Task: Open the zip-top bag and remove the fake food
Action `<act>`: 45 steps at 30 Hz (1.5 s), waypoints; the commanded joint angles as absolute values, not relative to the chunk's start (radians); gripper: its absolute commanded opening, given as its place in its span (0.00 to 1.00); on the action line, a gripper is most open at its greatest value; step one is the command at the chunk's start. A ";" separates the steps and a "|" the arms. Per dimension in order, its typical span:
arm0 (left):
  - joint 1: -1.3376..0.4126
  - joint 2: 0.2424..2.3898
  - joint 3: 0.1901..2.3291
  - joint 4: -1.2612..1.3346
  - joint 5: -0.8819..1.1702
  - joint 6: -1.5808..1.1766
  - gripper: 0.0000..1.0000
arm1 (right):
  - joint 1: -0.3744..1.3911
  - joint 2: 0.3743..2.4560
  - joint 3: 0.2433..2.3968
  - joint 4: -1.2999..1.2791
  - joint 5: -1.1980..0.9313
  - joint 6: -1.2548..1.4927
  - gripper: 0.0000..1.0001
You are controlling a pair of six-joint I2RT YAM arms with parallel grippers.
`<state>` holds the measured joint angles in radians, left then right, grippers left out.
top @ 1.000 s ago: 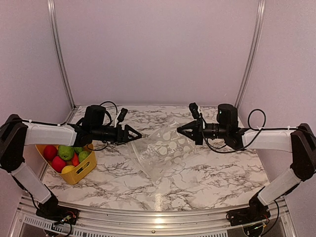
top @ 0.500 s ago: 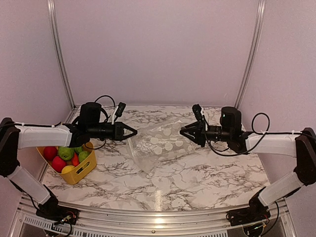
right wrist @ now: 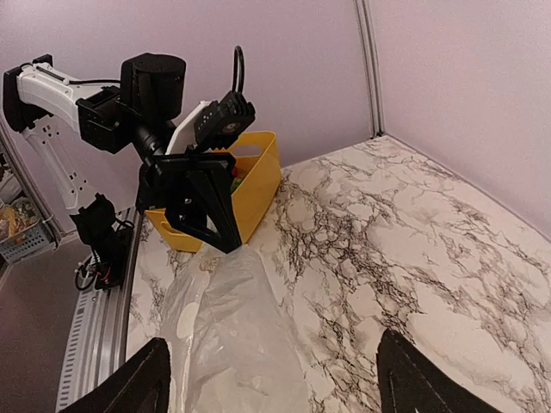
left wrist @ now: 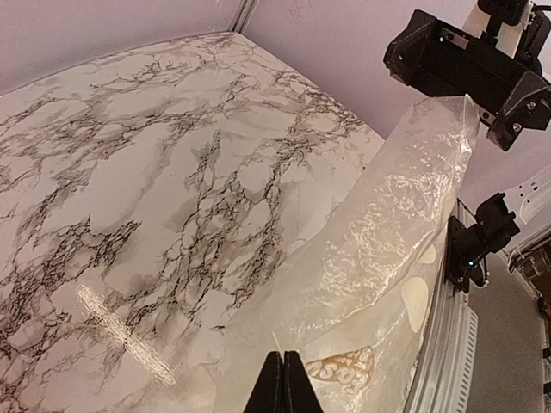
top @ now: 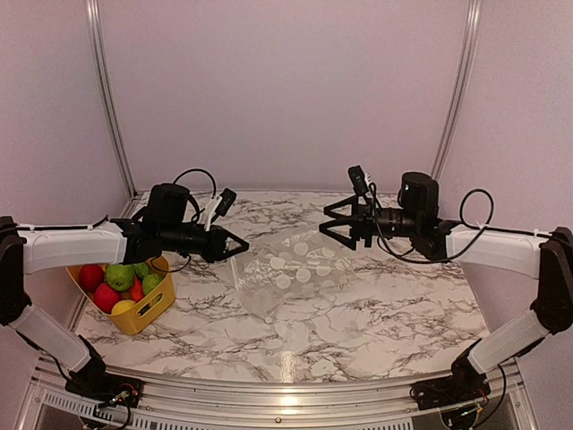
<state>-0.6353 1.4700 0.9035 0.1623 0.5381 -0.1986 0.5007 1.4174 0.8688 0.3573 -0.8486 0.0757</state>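
Observation:
The zip-top bag [top: 288, 273] is clear with pale dots and looks empty. It hangs above the marble table, and its left edge is raised. My left gripper [top: 242, 252] is shut on that edge; in the left wrist view the bag [left wrist: 387, 249] spreads out from the shut left gripper [left wrist: 283, 357]. My right gripper [top: 324, 221] hovers open just above the bag's far right corner, with nothing in it. In the right wrist view the right gripper [right wrist: 271, 341] is spread wide over the bag [right wrist: 237, 335]. The fake food [top: 116, 282] lies in a yellow basket.
The yellow basket [top: 152, 313] sits at the table's left edge, beside my left arm, and also shows in the right wrist view as the yellow basket [right wrist: 258, 185]. A metal rail [top: 286, 390] runs along the near table edge. Pale walls enclose the table.
My left gripper shut on the bag's left edge. My right gripper opened and let the bag go, then rose slightly. The bag's right side stayed above the table.

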 commanded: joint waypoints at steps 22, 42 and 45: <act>-0.515 1.504 0.902 0.389 0.591 -0.362 0.07 | 0.310 1.467 0.753 0.462 -0.718 0.307 0.00; -0.573 1.600 0.829 0.407 0.389 -0.468 0.70 | 0.149 1.847 1.114 0.303 -0.657 0.366 0.59; -0.600 1.640 0.846 0.409 0.366 -0.472 0.70 | 0.118 1.772 1.061 0.254 -0.627 0.364 0.65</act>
